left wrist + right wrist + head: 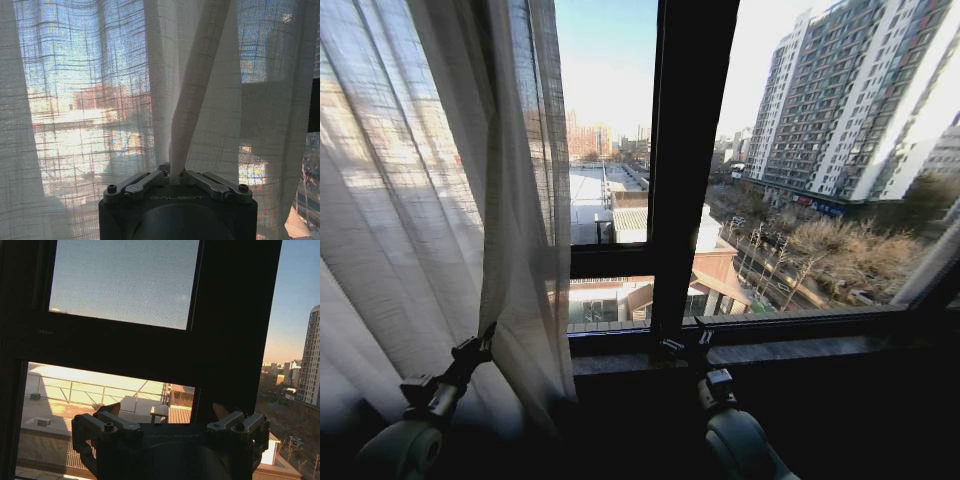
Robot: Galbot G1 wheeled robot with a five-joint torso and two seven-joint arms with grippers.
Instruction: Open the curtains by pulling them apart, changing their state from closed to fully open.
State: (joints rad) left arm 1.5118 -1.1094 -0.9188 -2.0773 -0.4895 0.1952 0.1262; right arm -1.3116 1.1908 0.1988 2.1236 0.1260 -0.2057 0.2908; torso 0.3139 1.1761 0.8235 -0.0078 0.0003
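The left claw (pixel 174 176) is clamped on a twisted fold of the left curtain (pixel 430 200), the sheer white fabric rising from between its closed fingers in a taut rope (the weave lets the sunlit buildings show through). This panel is bunched at the left of the window, its inner edge just left of the dark vertical window frame bar (pixel 690 150). The right claw (pixel 167 412) hovers open and holds nothing, near the window sill (pixel 790 345) at the foot of that bar, with bare glass to the right.
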